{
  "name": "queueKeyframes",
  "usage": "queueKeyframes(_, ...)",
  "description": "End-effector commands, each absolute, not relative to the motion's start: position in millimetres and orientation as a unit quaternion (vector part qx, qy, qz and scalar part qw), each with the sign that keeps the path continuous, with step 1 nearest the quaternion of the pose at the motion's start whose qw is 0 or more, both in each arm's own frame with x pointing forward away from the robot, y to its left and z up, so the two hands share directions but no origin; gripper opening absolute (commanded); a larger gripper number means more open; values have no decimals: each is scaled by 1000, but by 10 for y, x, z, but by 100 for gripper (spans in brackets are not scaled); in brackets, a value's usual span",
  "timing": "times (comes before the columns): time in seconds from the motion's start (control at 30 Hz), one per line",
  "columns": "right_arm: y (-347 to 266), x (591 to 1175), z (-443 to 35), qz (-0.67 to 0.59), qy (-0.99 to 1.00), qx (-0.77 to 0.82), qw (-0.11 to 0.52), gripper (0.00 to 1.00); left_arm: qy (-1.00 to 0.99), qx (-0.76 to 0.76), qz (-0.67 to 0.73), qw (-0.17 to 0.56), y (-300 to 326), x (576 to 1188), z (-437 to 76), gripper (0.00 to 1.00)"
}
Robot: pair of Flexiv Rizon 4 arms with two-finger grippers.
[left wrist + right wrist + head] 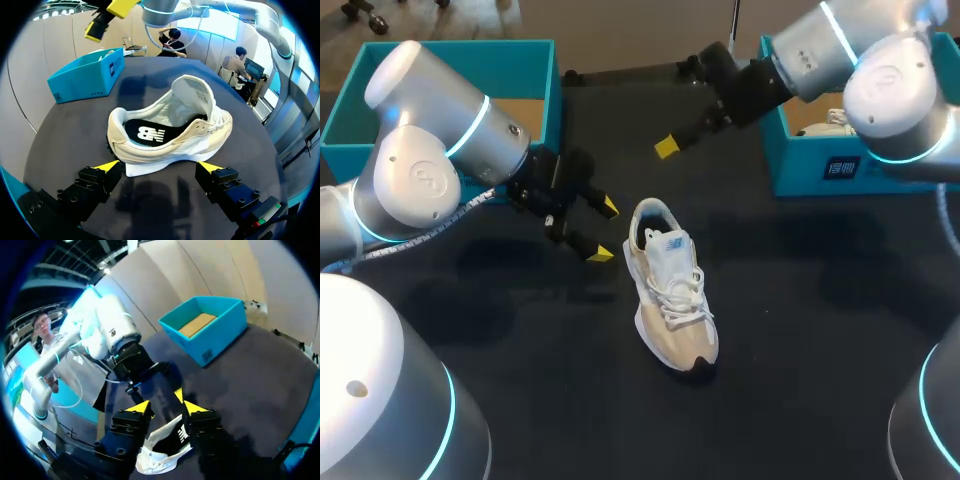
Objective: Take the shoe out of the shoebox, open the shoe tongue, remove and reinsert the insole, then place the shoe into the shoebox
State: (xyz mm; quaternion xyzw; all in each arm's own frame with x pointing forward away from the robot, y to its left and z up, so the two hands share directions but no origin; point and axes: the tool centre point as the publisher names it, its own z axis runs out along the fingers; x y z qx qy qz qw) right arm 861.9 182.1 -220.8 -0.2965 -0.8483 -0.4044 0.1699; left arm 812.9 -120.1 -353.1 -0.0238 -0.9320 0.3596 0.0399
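A beige and white sneaker [672, 292] stands upright on the dark table, heel toward the back, with its dark insole showing. My left gripper [603, 230] is open just left of the heel. In the left wrist view the sneaker [170, 127] lies side-on just ahead of the left gripper [159, 167], touching neither finger. My right gripper [667, 147] hangs above the table behind the shoe. Its fingers [140, 407] stand apart with nothing between them, and the sneaker [160, 447] shows below the right gripper [166, 407].
A blue shoebox [800, 170] stands at the back right under my right arm, with something white inside. Another blue box [535, 70] with a brown bottom stands at the back left, behind my left arm.
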Motion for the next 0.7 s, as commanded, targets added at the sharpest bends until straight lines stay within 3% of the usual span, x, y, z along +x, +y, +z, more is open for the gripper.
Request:
queueKeyframes(0.03, 1774, 8603, -2093, -350, -865, -341, 112, 16, -932, -24, 359, 41, -1207, 8140, -3538, 100)
queueKeyframes(0.07, 1763, 8605, -2092, -342, -866, -347, 110, 2, -932, -24, 359, 41, -1207, 8140, -3538, 100)
queueKeyframes(0.1, 1753, 8603, -2095, -332, -867, -356, 107, 0, -932, -24, 359, 41, -1207, 8140, -3538, 100)
queueKeyframes(0.37, 1635, 8551, -2186, -237, -854, -459, 64, 0, -932, -24, 359, 41, -1207, 8140, -3538, 100)
queueKeyframes(0.7, 1635, 8551, -2186, -237, -854, -459, 64, 0, -932, -24, 359, 41, -1207, 8140, -3538, 100)
